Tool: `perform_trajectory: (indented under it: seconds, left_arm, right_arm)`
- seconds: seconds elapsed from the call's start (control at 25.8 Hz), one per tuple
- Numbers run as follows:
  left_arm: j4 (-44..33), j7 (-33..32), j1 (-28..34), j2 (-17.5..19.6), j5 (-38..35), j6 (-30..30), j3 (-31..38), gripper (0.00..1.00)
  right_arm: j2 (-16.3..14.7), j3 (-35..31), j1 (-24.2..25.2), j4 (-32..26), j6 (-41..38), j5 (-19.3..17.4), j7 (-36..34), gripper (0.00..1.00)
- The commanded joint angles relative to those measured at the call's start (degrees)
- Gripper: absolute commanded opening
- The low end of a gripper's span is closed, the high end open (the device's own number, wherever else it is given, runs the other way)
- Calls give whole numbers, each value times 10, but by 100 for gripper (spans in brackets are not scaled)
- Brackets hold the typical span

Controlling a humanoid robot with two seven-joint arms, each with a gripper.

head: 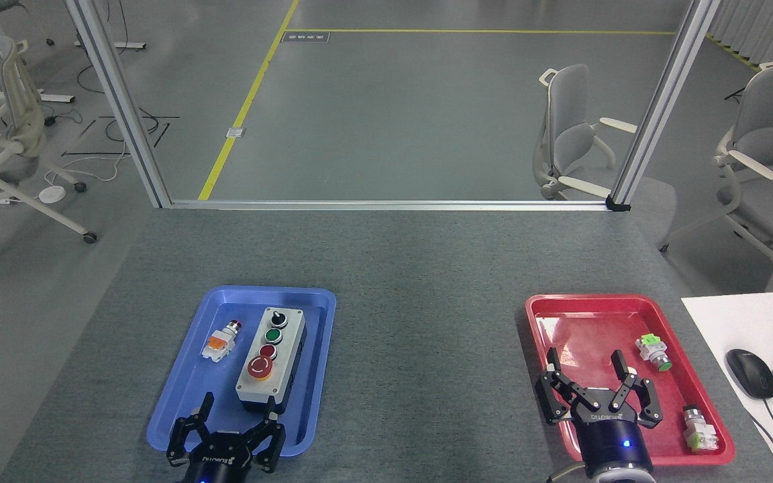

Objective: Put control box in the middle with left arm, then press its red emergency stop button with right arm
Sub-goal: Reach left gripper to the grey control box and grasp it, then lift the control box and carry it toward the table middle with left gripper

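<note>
Head view, downward over table [427,268].

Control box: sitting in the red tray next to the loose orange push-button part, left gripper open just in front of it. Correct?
Not quite. The head view shows the control box in the blue tray, not the red one. The rest holds: the orange push-button part lies beside it, and the left gripper is open near its closest end.
</note>
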Motion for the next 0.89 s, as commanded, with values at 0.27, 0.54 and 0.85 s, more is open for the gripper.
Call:
perform_trajectory:
  seconds: [0.27,0.54,0.85]
  left_arm:
    - [66,-4,-37,-4,-22,25,-27,99]
    - [101,-33,-75,-4,-20,25,-27,99]
    - [178,-35,-120,-15,-18,19,-27,99]
  right_arm:
    - [5,-4,3,0,-1,0,2,98]
    - [8,-4,4,-1,0,1,-3,98]
    - [8,-7,3,-1,-1,1,7,98]
